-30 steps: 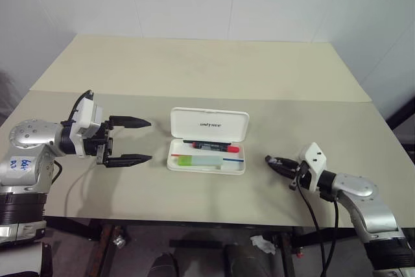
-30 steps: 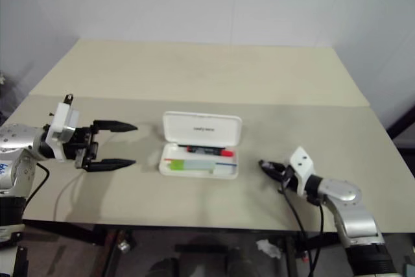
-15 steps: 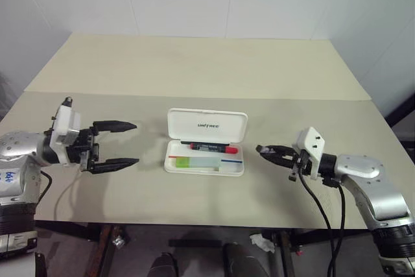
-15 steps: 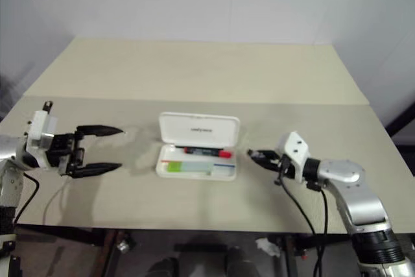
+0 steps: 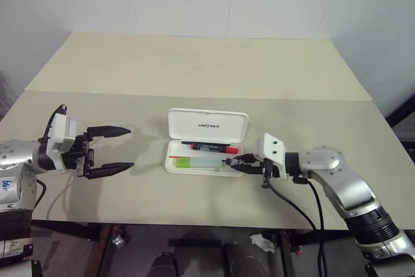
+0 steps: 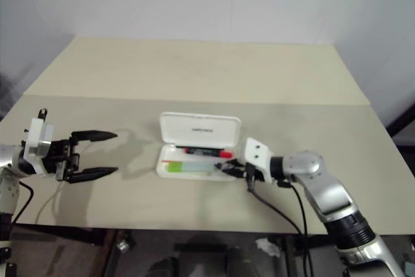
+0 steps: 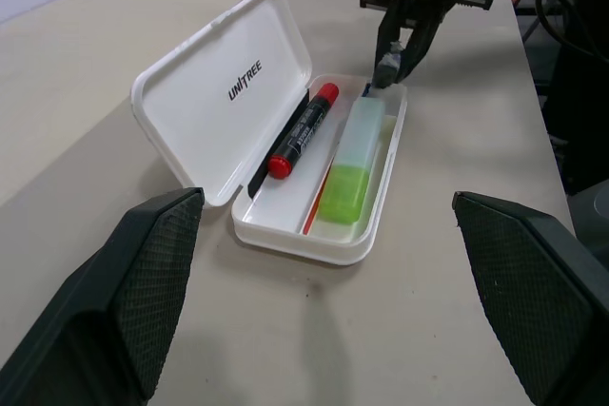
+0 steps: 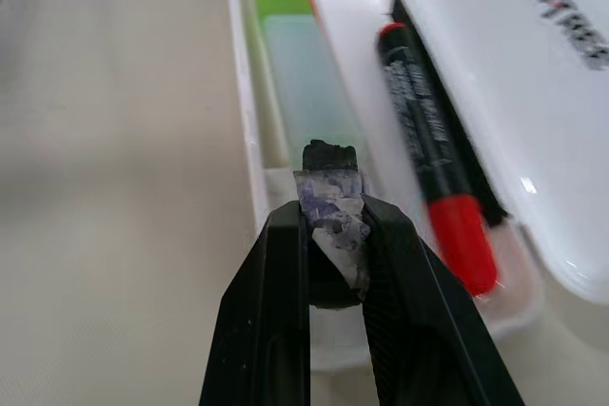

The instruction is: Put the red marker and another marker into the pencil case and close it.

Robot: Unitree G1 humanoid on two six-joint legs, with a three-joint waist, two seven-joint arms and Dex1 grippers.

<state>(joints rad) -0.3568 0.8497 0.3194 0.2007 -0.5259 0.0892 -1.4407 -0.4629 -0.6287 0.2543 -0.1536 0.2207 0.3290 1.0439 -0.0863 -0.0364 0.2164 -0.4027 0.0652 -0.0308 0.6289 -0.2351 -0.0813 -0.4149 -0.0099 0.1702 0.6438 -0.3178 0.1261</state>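
The white pencil case (image 5: 207, 125) lies open at the table's middle, its lid standing up at the back. Inside it, the red marker (image 5: 211, 146) lies along the back and the lime-green highlighter (image 5: 194, 161) along the front. Both show again in the left wrist view, the red marker (image 7: 300, 130) beside the highlighter (image 7: 350, 164). My right gripper (image 5: 232, 161) is shut with nothing in it. Its tips are at the right end of the case's tray (image 8: 249, 145), over the highlighter's pale cap (image 8: 309, 83). My left gripper (image 5: 131, 148) stands wide open to the left of the case, apart from it.
The beige table (image 5: 194, 69) has a seam running across behind the case and a white wall beyond. A black cable (image 5: 292, 205) hangs from my right wrist over the table's front edge. Bare tabletop lies between the left gripper and the case.
My right gripper has swung left across the table, from well right of the case to its right end, staying shut. The left gripper has drawn slightly further left, still open.
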